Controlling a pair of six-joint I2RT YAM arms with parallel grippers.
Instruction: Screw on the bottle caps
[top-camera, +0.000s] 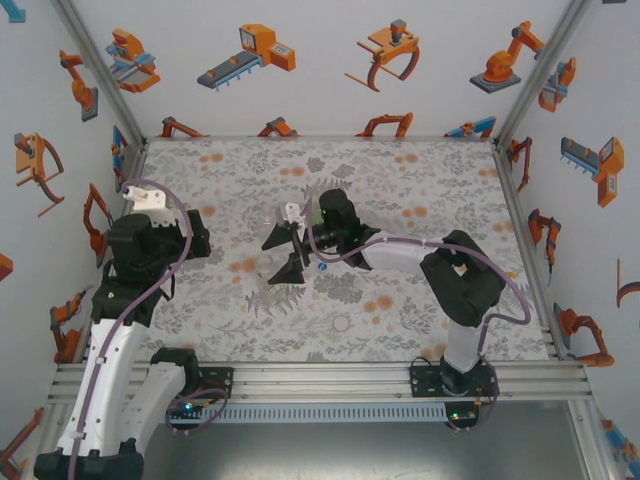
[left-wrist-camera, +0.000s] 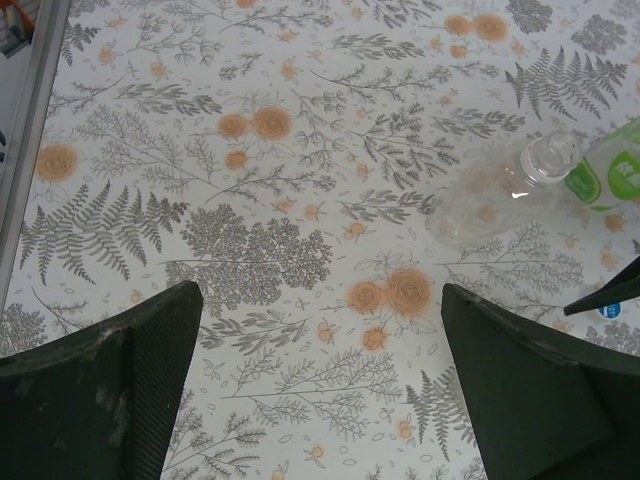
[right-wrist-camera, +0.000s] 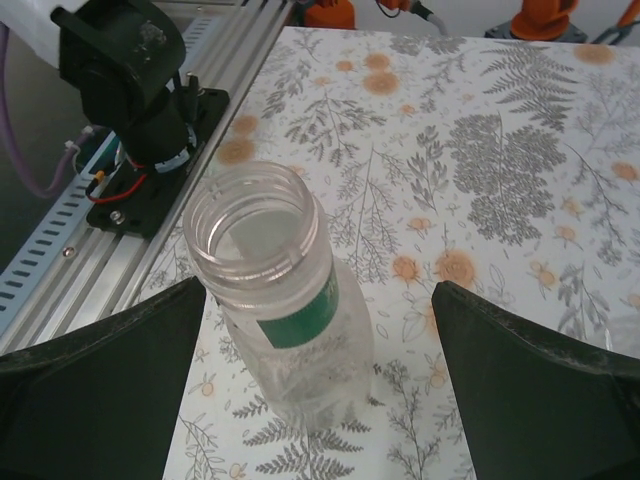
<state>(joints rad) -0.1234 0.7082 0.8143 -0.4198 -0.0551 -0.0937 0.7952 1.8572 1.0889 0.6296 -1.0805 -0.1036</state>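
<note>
R gripper is seen near mid-bench, fingers spread wide. All places below are given rel. to it.

An uncapped bottle w/ green label is framed between its fingers, mouth turned toward the wrist cam. A gap is seen on each side, narrower at the picture-left finger, so the bottle is touched by neither. Open floral bench is seen beyond the R gripper in its wrist view. The near alu rail and an arm base are seen off to picture-left, apart from the fingers.

In the L wrist view one dark fingertip of the R gripper is cut by the picture-right edge. A clear bottle stands upright up-left of that tip, neck open. A green-labelled bottle is cropped by the frame edge just above the tip. It can't be told whether that is the one between the fingers. A small blue cap is seen right at the tip, partly hidden.

L gripper is spread wide too, w/ bare bench between its fingers, well apart from the R gripper toward the left wall. A side frame post marks the bench edge there. In the top view wide free bench is seen from the R gripper to the far and right edges.
</note>
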